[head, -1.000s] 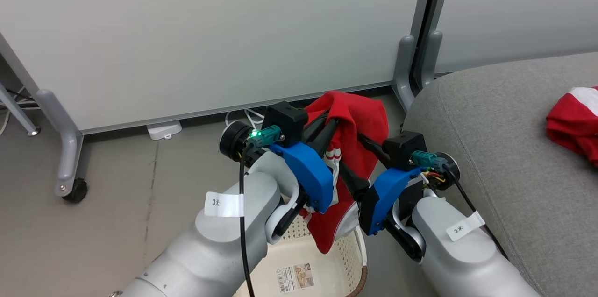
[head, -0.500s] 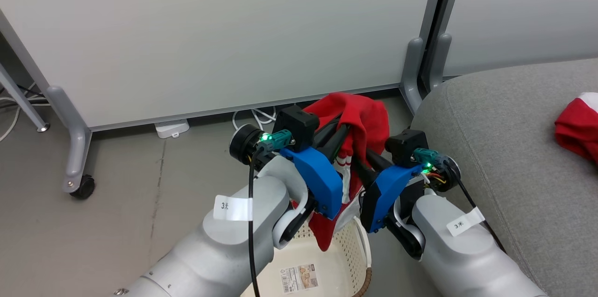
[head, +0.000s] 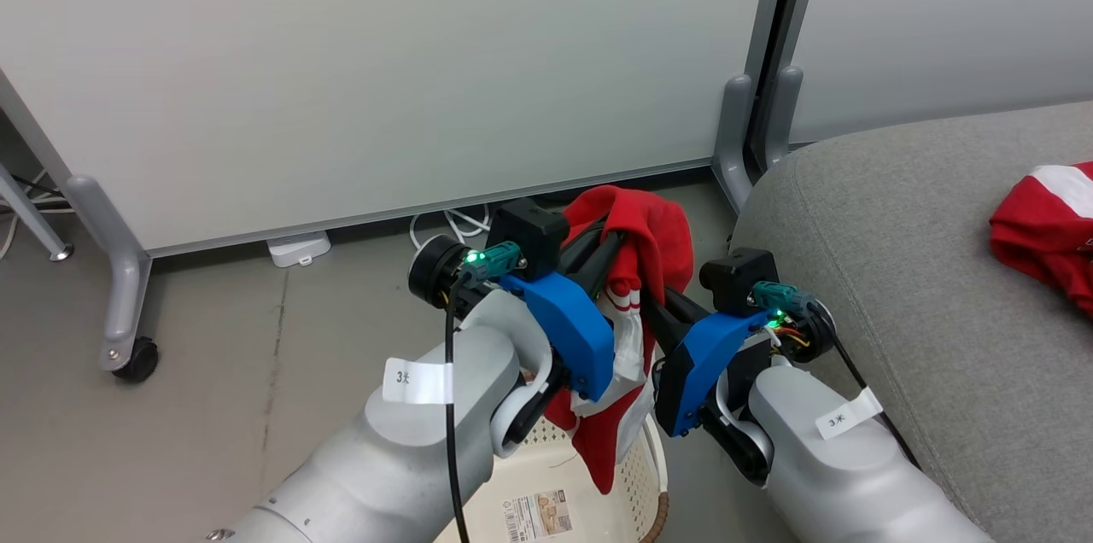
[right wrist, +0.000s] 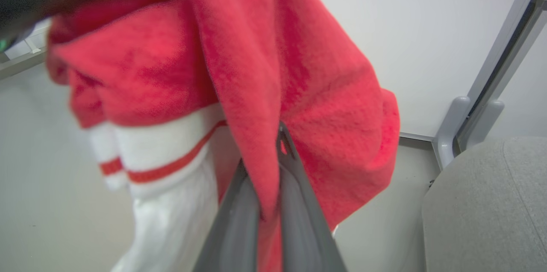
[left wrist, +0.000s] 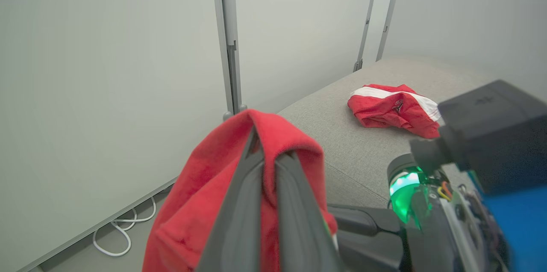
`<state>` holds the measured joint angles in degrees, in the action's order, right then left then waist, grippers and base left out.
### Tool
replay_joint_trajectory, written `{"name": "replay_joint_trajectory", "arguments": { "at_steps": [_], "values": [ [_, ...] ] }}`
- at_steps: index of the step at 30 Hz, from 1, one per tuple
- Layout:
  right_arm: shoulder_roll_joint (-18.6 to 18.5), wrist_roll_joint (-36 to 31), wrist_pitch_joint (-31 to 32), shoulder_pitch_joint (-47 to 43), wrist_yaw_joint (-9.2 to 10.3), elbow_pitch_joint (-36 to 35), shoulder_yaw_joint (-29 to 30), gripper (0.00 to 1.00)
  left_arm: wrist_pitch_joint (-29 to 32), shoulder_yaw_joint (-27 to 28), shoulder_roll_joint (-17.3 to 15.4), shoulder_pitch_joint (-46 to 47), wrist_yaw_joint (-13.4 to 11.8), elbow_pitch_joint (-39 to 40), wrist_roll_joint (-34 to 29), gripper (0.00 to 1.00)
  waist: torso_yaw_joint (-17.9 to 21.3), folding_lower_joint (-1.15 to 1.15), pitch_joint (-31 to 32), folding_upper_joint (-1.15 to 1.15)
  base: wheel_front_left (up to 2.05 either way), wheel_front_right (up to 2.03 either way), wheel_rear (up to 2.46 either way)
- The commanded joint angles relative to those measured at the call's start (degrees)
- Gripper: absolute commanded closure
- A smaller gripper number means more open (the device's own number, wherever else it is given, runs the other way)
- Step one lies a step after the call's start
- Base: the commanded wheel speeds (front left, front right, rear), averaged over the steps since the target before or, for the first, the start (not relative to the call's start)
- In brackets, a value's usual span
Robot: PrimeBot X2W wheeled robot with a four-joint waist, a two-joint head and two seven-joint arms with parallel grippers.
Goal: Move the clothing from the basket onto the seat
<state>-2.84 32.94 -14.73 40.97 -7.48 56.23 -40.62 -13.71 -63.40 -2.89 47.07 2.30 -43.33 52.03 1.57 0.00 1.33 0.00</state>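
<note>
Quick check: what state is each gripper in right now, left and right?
Left gripper: shut, pinching the red garment.
Right gripper: shut, pinching a fold of the same red garment.

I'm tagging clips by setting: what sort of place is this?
Probably a lab or office mocked up as a home: wheeled partition panels, a grey sofa seat and a laundry basket.

You're looking down from the head camera; both wrist cameras are sitting close against the red garment (head: 659, 229), all three sharing the seat (head: 897, 287).
</note>
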Motion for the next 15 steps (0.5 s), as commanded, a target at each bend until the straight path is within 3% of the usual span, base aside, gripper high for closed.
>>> {"name": "replay_joint_trajectory", "arguments": {
  "at_steps": [1, 11, 12, 13, 14, 15],
  "values": [
    [-0.09, 0.43, -0.38, 1.02, -0.03, 0.23, -0.32, 1.00, -0.37, -0.09, 0.01, 0.86, -0.06, -0.24, 0.39, 1.00, 0.07, 0.00, 0.06, 0.00, 0.00, 0.00, 0.00],
    [-0.09, 1.45, -0.57, 1.41, -0.03, 1.03, -1.04, 1.00, -0.72, -0.99, 0.01, 1.44, -0.04, -1.13, 1.07, 1.00, -0.03, 0.00, 0.09, 0.00, 0.00, 0.00, 0.00],
    [-0.09, 1.45, -0.58, 1.59, -0.02, 0.96, -0.98, 1.00, -0.81, -1.09, 0.01, 1.43, -0.03, -1.17, 1.05, 0.70, -0.06, 0.00, 0.04, 0.00, 0.00, 0.00, 0.00],
    [-0.09, 1.45, -0.59, 1.77, -0.03, 0.84, -0.83, 1.00, -0.94, -1.17, 0.01, 1.36, 0.00, -1.16, 0.82, 0.27, -0.10, 0.00, -0.02, 0.00, 0.00, 0.00, 0.00],
    [-0.09, 1.37, -0.60, 1.91, -0.02, 0.71, -0.60, 1.00, -1.11, -1.19, 0.01, 1.19, 0.06, -1.11, 0.61, 0.00, -0.16, 0.00, -0.08, 0.00, 0.00, 0.00, 0.00],
    [-0.09, 1.16, -0.60, 2.04, -0.03, 0.60, -0.31, 1.00, -1.14, -1.07, 0.00, 0.96, 0.09, -1.17, 0.33, 0.00, -0.23, 0.00, -0.17, 0.00, 0.00, 0.00, 0.00]
  ]
}}
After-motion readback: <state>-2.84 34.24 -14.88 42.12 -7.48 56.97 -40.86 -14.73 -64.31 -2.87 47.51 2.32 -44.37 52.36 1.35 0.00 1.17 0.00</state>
